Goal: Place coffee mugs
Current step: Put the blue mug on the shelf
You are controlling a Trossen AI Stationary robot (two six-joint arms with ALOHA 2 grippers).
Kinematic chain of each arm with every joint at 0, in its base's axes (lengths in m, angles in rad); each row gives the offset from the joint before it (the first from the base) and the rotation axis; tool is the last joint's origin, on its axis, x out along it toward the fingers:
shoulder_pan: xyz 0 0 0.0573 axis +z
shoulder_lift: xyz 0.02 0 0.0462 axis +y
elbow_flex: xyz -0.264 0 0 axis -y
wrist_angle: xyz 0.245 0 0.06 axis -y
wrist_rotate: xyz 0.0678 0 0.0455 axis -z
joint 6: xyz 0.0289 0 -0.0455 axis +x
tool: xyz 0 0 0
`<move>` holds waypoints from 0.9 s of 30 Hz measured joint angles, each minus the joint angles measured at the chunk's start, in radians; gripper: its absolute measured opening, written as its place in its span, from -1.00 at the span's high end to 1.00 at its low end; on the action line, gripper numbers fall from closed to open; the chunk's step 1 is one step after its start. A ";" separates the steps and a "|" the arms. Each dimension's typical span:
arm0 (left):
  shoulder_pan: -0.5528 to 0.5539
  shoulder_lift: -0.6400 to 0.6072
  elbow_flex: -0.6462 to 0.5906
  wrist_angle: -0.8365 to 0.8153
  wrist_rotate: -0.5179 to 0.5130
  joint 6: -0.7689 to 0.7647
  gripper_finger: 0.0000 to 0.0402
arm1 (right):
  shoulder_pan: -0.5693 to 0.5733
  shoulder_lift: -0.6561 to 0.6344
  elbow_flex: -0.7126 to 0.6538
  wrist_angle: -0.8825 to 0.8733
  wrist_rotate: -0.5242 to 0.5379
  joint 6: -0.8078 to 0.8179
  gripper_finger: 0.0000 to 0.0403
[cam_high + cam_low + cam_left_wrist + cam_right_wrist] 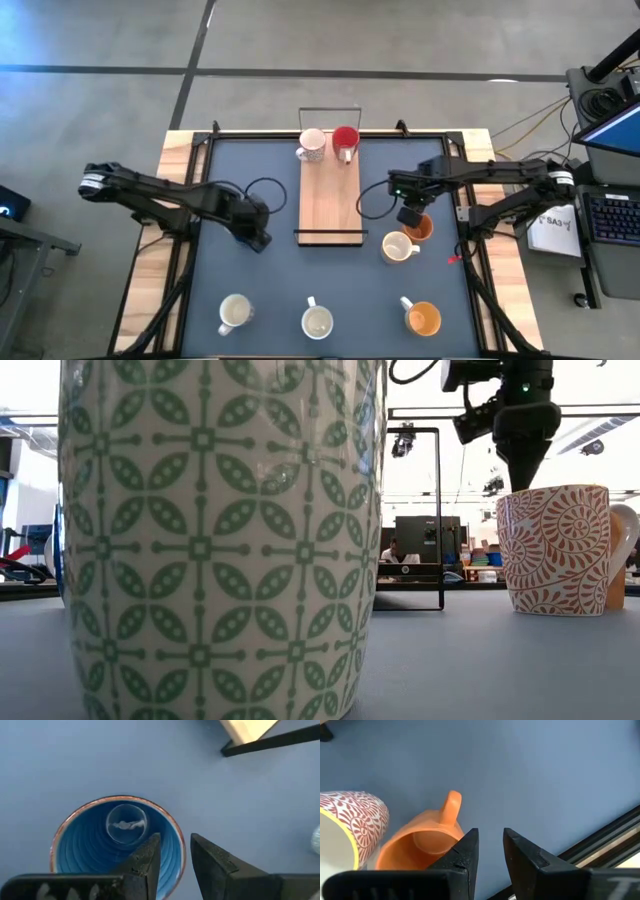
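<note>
My left gripper is open over a blue mug, which stands upright on the table left of the wood tray and is hidden under the gripper in the high view. My right gripper is open by a narrow gap. It hangs beside the rim of an orange mug right of the tray. A white mug and a red mug stand at the tray's far end. My left gripper comes from above, pointing down, with one finger over the inside of the blue mug and the other outside its wall. The rim lies in the gap between them. I cannot tell whether either finger touches it.
A white mug with a red pattern stands close to the orange one. Along the near edge stand a cream mug, a green-patterned white mug and a second orange mug. The tray has black wire handles.
</note>
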 joint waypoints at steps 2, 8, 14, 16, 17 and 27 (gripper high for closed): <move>-0.001 0.028 0.000 -0.001 0.000 0.015 0.56 | 0.000 -0.009 -0.011 0.011 -0.001 0.007 0.63; -0.001 0.077 0.006 0.000 -0.062 0.048 0.56 | 0.000 -0.017 -0.022 0.013 -0.001 0.017 0.61; -0.001 0.078 0.011 0.020 -0.092 0.069 0.83 | 0.000 -0.017 -0.016 0.023 -0.001 0.017 0.60; 0.000 0.077 0.011 0.020 -0.094 0.070 0.95 | 0.000 -0.017 -0.016 0.028 -0.001 0.016 0.61; 0.000 0.077 0.012 0.022 -0.102 0.067 0.96 | 0.000 -0.017 -0.016 0.034 -0.001 0.015 0.61; 0.040 0.075 0.099 0.029 -0.164 0.135 0.98 | 0.000 -0.016 -0.016 0.058 0.000 0.008 0.62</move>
